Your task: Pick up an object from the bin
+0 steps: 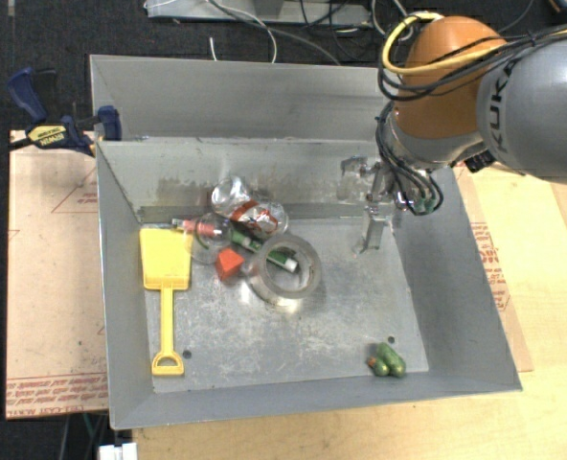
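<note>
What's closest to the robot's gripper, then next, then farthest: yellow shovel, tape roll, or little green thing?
1. Tape roll, mid-bin, just left of the gripper.
2. Green thing, front right corner.
3. Yellow shovel, far left.

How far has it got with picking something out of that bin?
Nothing looks picked yet. The claw is over bare floor of the bin, right of the tape roll, with nothing visibly in it. The shovel, the heap and the green thing all lie in the bin. Choosing, gripping and lifting are left.
</note>
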Tool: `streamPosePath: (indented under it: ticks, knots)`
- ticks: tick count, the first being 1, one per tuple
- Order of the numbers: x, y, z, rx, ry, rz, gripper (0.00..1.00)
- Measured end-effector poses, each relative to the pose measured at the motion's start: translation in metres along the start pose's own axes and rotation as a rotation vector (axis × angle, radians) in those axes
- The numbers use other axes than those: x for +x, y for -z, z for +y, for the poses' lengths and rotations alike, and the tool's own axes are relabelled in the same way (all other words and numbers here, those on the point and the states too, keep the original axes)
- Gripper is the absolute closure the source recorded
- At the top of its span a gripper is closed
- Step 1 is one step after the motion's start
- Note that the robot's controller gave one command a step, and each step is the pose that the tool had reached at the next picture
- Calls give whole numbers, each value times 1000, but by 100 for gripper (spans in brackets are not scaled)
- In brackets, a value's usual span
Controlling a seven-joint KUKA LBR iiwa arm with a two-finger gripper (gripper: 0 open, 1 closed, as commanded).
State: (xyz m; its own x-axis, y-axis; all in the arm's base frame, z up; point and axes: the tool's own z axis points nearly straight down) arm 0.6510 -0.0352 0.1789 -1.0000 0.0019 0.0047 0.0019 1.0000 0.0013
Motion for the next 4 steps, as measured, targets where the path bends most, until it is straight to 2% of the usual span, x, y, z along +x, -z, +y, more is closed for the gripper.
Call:
streamPosePath:
  ticks: [1,2,3,4]
  knots:
    - [-1,5,0,1,1,-7,0]
    - [28,-90,78,1,-25,-3,0]
    - [27,-62,79,0,-23,-11,0]
    - [28,-71,112,-3,-52,-17,0]
